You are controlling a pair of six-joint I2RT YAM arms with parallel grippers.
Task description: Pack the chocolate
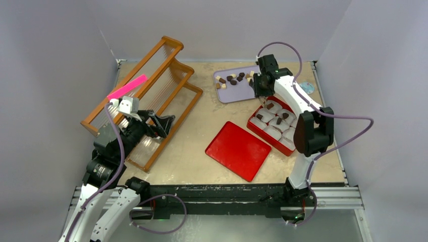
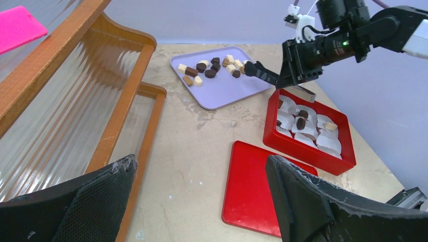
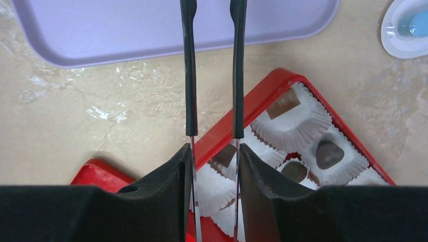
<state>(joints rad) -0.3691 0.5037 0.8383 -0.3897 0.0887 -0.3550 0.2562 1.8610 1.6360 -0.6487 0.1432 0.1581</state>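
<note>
Several pieces of chocolate (image 1: 232,78) (image 2: 209,68) lie loose on a lavender tray (image 1: 237,93) (image 2: 227,93) (image 3: 126,35) at the back. A few more sit in white paper cups in the red box (image 1: 252,125) (image 2: 303,151) (image 3: 262,96), for example one brown piece (image 3: 329,154). My right gripper (image 1: 260,88) (image 3: 214,148) is shut on thin metal tongs (image 3: 189,75) (image 2: 260,70). It hangs over the box's far corner, and the tongs' dark tips reach the tray's edge. I cannot tell whether the tips hold anything. My left gripper (image 1: 166,125) (image 2: 202,164) stands open and empty at the left. The flat red lid (image 1: 238,150) (image 2: 252,186) lies beside the box.
A tall wooden rack (image 1: 151,96) (image 2: 121,116) with ribbed clear panels fills the left side, right by my left arm. A pink strip (image 1: 127,86) (image 2: 17,27) rests on its top. A small round white and blue item (image 1: 307,88) (image 3: 409,25) lies at the back right.
</note>
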